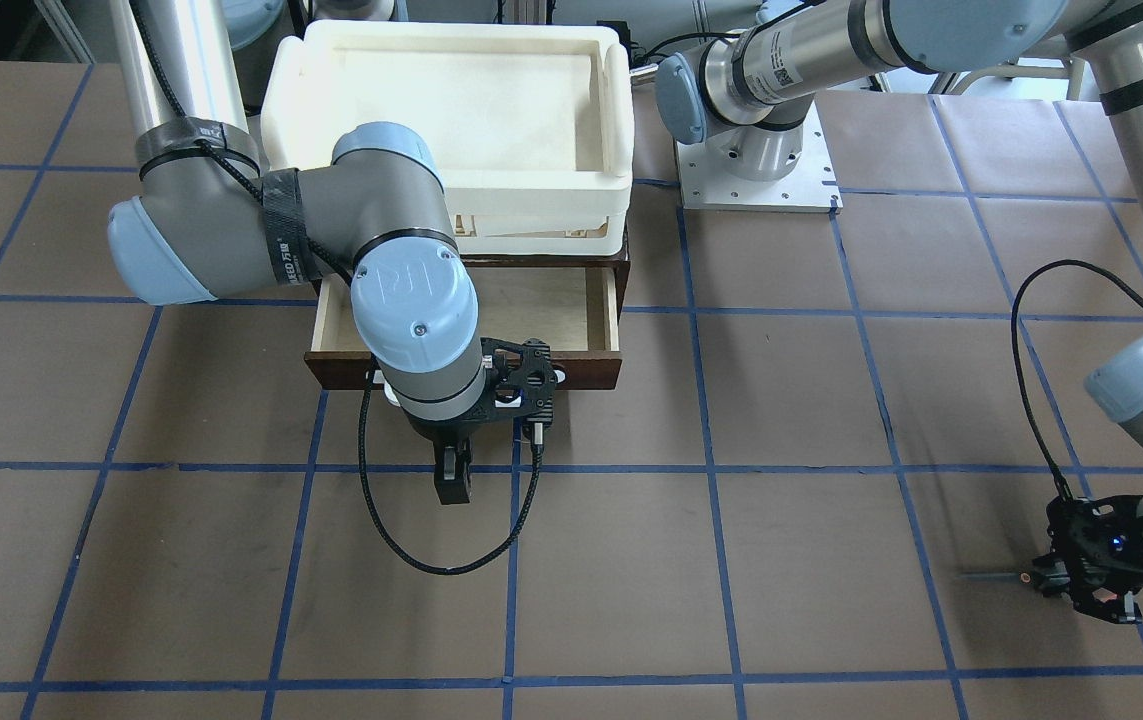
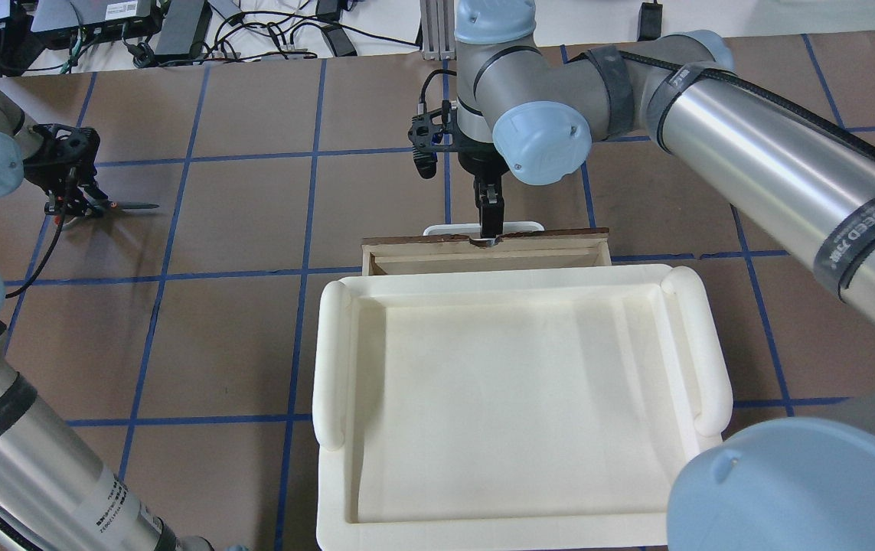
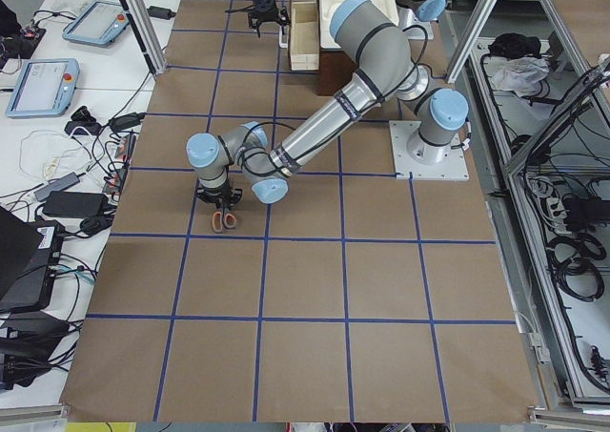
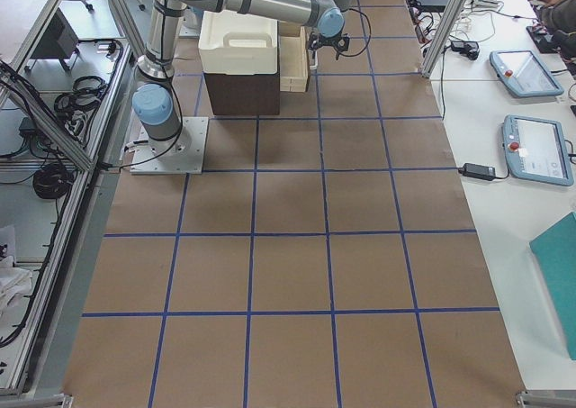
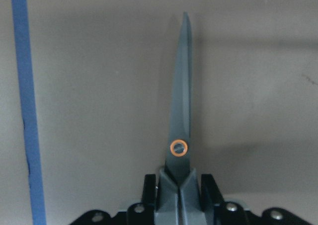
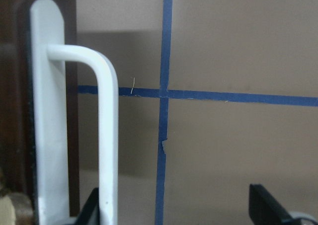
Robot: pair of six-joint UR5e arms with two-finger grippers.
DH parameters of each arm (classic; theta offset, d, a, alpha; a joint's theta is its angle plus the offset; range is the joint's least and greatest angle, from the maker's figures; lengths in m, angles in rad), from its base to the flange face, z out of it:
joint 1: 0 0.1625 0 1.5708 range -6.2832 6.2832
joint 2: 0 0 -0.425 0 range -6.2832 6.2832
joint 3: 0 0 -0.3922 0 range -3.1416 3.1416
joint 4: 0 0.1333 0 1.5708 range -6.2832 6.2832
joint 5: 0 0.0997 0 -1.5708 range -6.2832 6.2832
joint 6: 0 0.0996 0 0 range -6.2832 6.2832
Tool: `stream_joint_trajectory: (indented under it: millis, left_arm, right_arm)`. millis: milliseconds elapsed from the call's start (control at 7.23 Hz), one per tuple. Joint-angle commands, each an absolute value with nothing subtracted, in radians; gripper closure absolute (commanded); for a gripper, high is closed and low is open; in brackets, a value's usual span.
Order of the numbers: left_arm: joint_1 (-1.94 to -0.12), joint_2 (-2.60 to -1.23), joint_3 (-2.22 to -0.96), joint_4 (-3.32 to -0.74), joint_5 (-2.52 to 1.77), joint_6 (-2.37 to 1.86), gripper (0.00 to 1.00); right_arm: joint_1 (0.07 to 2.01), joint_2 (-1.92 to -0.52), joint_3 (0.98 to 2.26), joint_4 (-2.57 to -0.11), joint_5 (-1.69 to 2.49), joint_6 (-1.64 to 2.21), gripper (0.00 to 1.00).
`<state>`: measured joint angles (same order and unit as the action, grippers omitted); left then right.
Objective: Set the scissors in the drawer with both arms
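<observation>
The scissors (image 5: 181, 101) lie with dark blades pointing away from my left gripper (image 5: 180, 190), which is shut on them just behind the orange pivot ring. In the overhead view this gripper (image 2: 73, 203) is at the far left, with the blades (image 2: 135, 206) pointing right. I cannot tell whether the scissors are off the table. The wooden drawer (image 1: 531, 310) stands partly pulled out under the white tray. My right gripper (image 1: 451, 480) is at its dark front. In the right wrist view it (image 6: 179, 210) is open, with the white bar handle (image 6: 107, 135) beside one finger.
A large white plastic tray (image 2: 330, 344) sits on the cabinet above the drawer. The left arm's base plate (image 1: 756, 165) is bolted beside it. A black cable (image 1: 431, 560) loops below the right wrist. Brown paper with blue tape lines covers the table.
</observation>
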<state>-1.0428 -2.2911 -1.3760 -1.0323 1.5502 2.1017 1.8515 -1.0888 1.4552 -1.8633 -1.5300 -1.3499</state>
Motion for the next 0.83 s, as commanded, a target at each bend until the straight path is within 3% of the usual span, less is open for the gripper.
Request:
stream_joint_trajectory:
  millis: [0,692]
  left_arm:
    - [-1.074,-2.238,-1.377,-1.048,1.554,2.102,0.97]
    - [-1.259,-2.030,-1.379,-1.282,1.583,1.958,1.00]
  right_arm:
    - [1.852,-1.086,1.448,-1.885,-1.531,-1.368,0.00]
    - [1.845,-1.068,1.424,-1.927,-1.532,-1.368,0.00]
